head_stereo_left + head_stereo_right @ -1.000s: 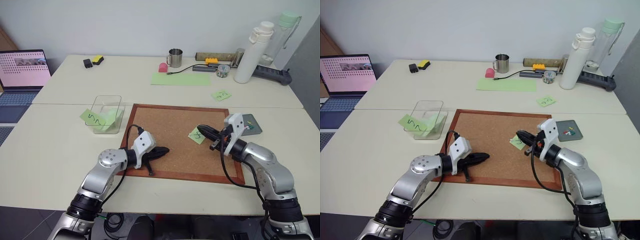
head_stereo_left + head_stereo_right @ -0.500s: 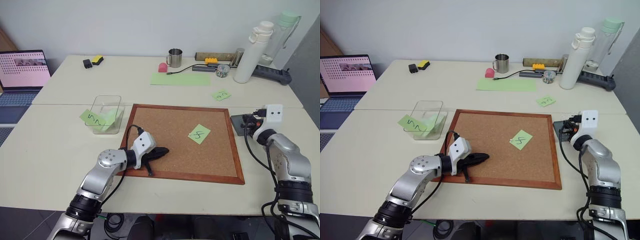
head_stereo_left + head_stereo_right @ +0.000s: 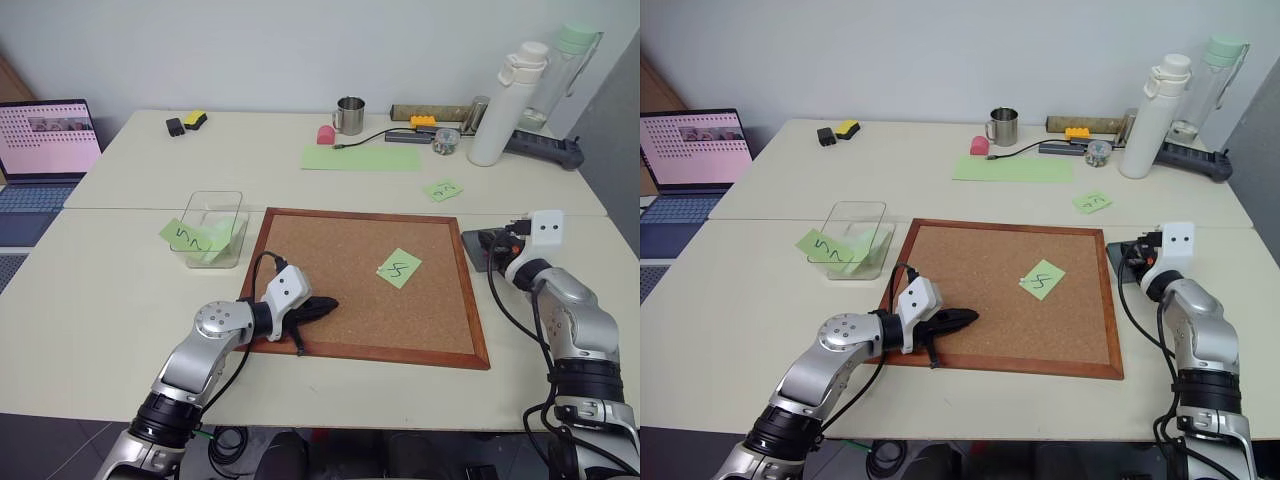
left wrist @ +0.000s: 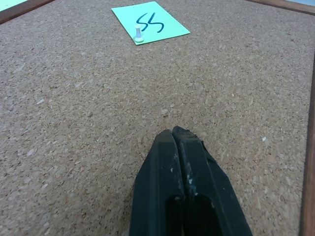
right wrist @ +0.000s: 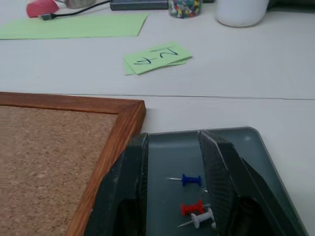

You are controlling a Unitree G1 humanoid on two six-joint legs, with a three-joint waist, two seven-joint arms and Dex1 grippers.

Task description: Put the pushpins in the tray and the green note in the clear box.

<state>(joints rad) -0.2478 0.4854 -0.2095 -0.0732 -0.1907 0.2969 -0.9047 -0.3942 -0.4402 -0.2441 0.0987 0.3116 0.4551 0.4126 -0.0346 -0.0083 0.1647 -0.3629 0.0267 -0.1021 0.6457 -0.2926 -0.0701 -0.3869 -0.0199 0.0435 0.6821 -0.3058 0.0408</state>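
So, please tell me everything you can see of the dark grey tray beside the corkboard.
The tray is a small, flat, dark grey square with a low rim and rounded corners, plastic by its look. It lies flat on the table, just right of the corkboard's wooden frame. Inside lie several pushpins, blue, red and white among them. The right gripper hovers open over it.

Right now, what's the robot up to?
Right pincer open over tray, pins inside. Left pincer shut. Green note pinned to corkboard.
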